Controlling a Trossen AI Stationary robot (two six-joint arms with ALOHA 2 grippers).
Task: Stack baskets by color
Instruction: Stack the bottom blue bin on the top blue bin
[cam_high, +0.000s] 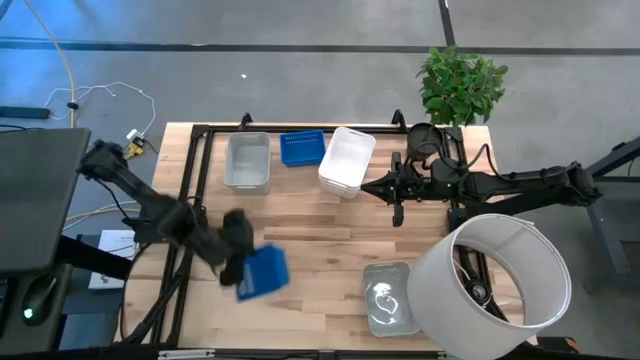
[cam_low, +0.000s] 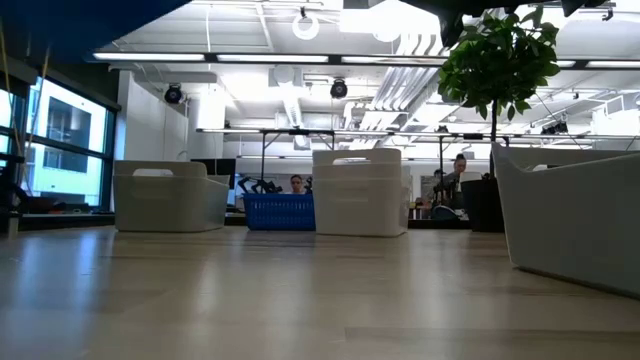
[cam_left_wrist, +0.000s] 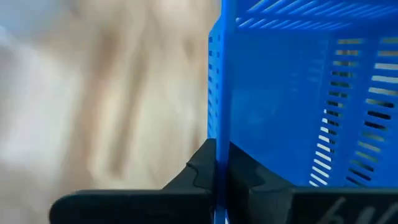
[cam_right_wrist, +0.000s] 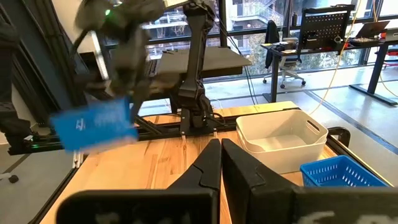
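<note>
Just beyond its dark fingertips, the left gripper (cam_left_wrist: 216, 163) pinches 1 wall of the blue perforated plastic basket (cam_high: 264, 272) lifted above the wooden table (cam_high: 320, 235), so it should probably carry level toward the other blue basket (cam_high: 302, 148) while the right gripper (cam_high: 398, 213), pressed together, waits.

You see wooden bench (cam_high: 330, 250) on black frame. Large white cylinder (cam_high: 495, 285) lies tipped at bench's right near corner, open mouth up, overhanging edge. Green plant (cam_high: 460, 85) in black pot (cam_low: 483, 205) sits at bench's far right corner. Off bench's left edge, you have dark monitor (cam_high: 35, 200) and loose cables (cam_high: 95, 100) on grey floor. Beyond bench's far edge, your low view catches people (cam_low: 297, 184) seated in office; office chairs (cam_right_wrist: 283, 43) by windows.
</note>
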